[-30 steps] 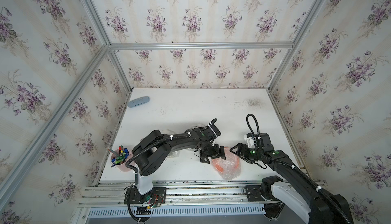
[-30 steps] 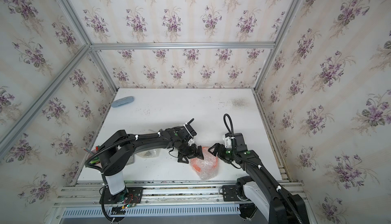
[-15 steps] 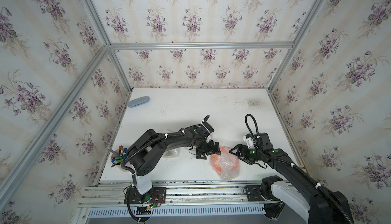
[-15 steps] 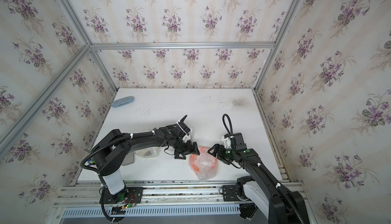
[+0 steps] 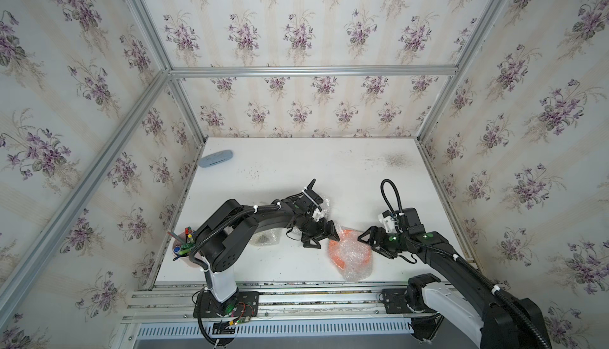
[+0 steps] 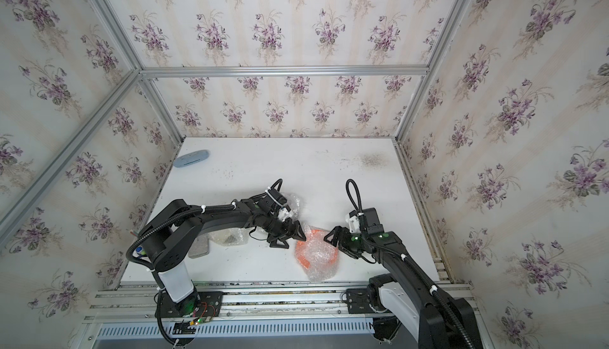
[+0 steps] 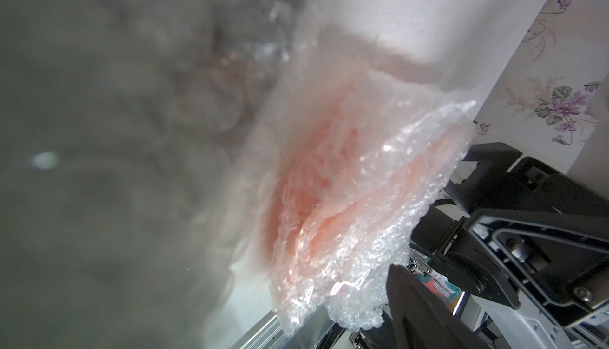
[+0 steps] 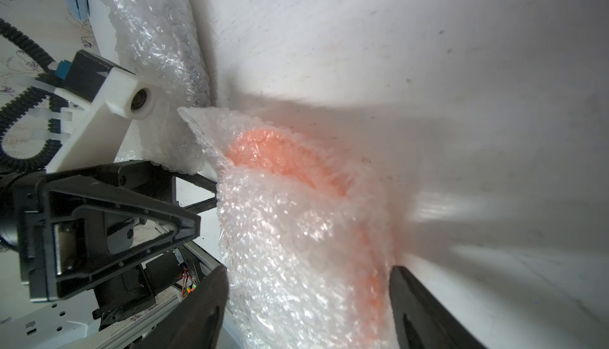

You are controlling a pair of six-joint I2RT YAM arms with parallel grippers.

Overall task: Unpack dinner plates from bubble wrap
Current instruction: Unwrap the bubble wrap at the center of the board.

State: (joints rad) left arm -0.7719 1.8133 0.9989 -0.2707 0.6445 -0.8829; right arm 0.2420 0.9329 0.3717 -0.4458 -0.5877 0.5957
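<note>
Roughly at 8 o'clock on the table [image 5: 296,172], hard against the left arm's base: pen cup [image 5: 184,248], liable to tip if clipped by a swinging elbow. Next, at about 7 o'clock under the left forearm: wrapped bundle [image 6: 230,237], contents too veiled to name; easily dragged or pinned by a low forearm. Then left gripper [image 5: 325,240], at 10 o'clock of the orange plate [image 5: 336,255]; fingers [image 8: 188,224] spread wide, clasping nothing, tips right at the edge of the bubble wrap [image 5: 357,266], contact not certain. Could close on air, or nip the plate rim together with the plastic and haul the whole parcel instead of peeling a flap. Plate itself lying at 5 o'clock on the table, near the front edge, seen as orange through the crumpled sheet in both top views. Likely slick inside such loose film; could slide off toward 6 o'clock if tugged that way. Lastly right gripper [image 5: 367,243], at 2 o'clock of the plate; fingers [image 8: 415,304] wide apart, straddling the parcel's near edge, no firm hold to be seen. Unless braced there, nothing to keep the plate from riding along with the wrap. Could tear the film or flip the plate by pulling hard against the left side; could also knock fingertips together across so narrow a parcel.
</note>
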